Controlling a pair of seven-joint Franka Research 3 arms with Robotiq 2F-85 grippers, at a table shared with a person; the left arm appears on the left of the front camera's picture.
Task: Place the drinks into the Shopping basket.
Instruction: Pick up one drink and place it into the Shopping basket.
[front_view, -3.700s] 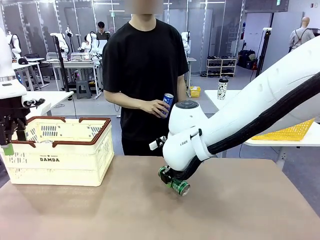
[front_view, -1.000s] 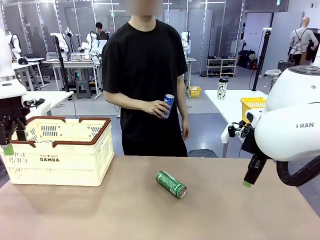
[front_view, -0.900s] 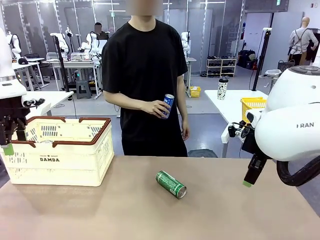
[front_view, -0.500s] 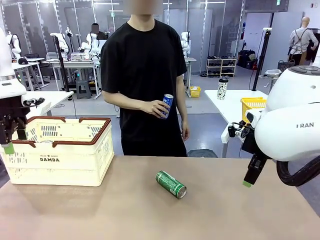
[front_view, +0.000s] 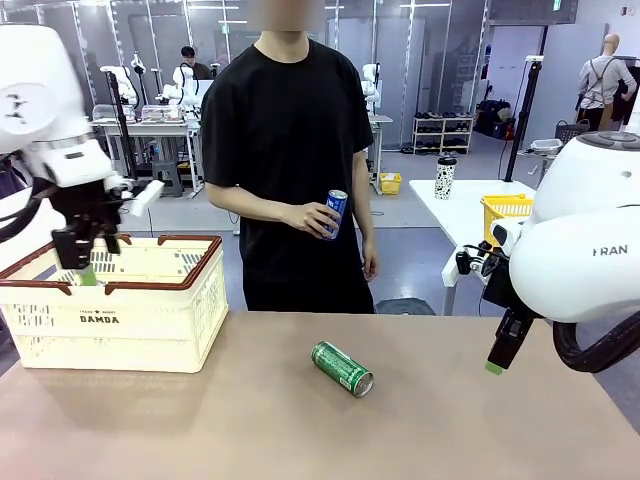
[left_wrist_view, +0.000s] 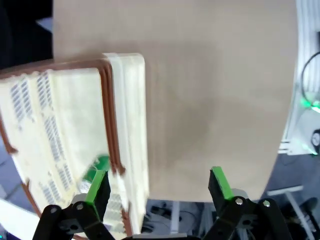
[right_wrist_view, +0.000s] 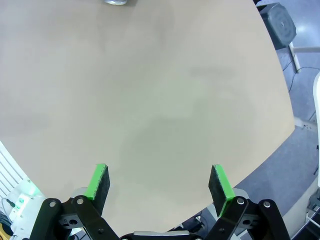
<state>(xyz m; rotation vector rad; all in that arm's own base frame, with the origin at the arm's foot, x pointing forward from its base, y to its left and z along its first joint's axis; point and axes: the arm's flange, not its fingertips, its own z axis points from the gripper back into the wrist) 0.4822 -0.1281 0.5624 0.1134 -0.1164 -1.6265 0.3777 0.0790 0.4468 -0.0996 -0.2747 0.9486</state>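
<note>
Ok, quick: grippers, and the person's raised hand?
Left gripper: open, empty.
Right gripper: open, empty.
Person's hand: holding a blue can.

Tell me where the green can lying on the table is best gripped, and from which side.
Grip the green can across the middle of its round body, coming down from above and closing crosswise to its long axis. It lies on its side, slanted on the table, silver end toward the near right, so it may roll if pushed; both long flanks look free.
</note>
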